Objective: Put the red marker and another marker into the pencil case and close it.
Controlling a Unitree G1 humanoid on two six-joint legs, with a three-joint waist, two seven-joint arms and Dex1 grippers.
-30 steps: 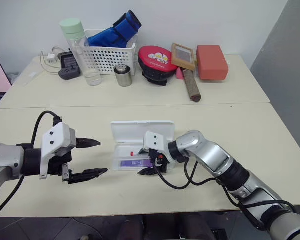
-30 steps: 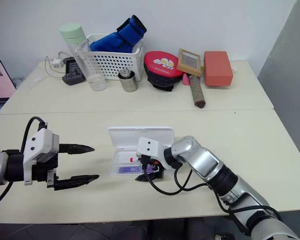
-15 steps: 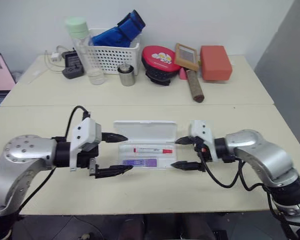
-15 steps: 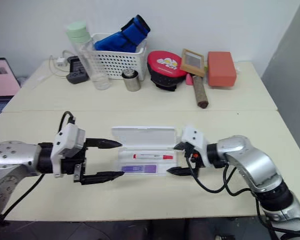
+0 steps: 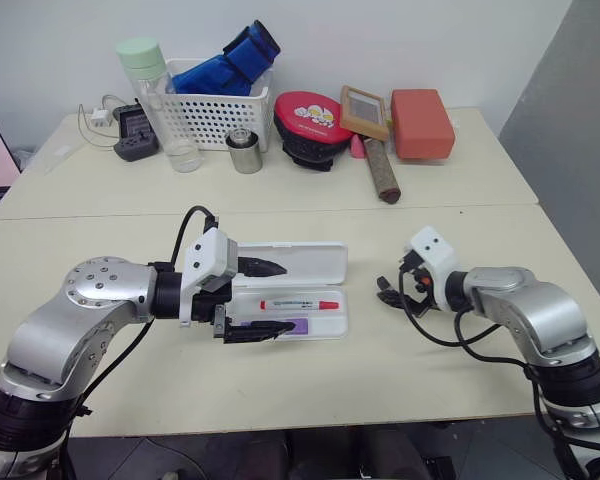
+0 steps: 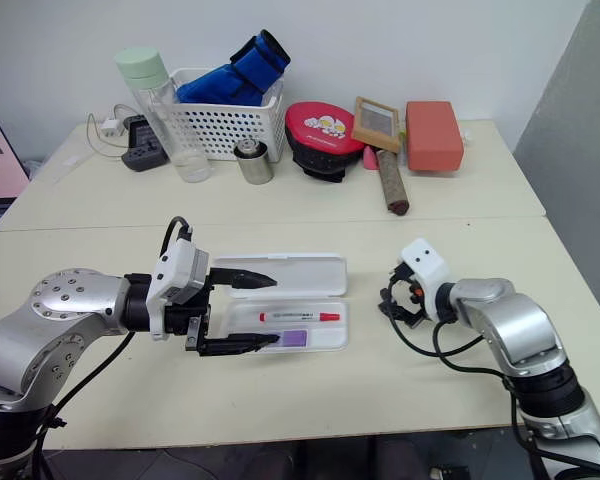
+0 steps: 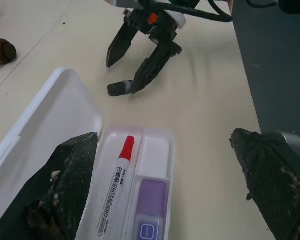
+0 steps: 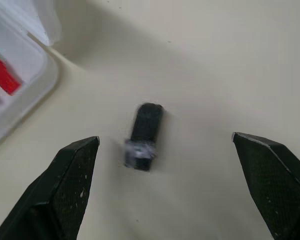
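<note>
now we see the wide cream surface [image 5: 400,380], and near its front the flat white plastic pencil case [image 5: 325,326] with rounded corners lies open, its hinged lid [image 5: 310,262] laid back flat behind the tray. we judge the loading nearly done: the slim white-barrelled red marker [image 5: 300,304] lies in the tray's rear channel, and the short purple-and-lavender marker [image 5: 292,326] sits in the front compartment. a small dark grey stub is still to be picked up before closing. our left pincer [image 5: 263,300] is spread wide and empty, one finger over the lid, the other at the tray's front edge. our right pincer [image 5: 388,291] is also wide open and empty, well apart from the case, above the small dark grey stub [image 8: 144,135] on the surface.
</note>
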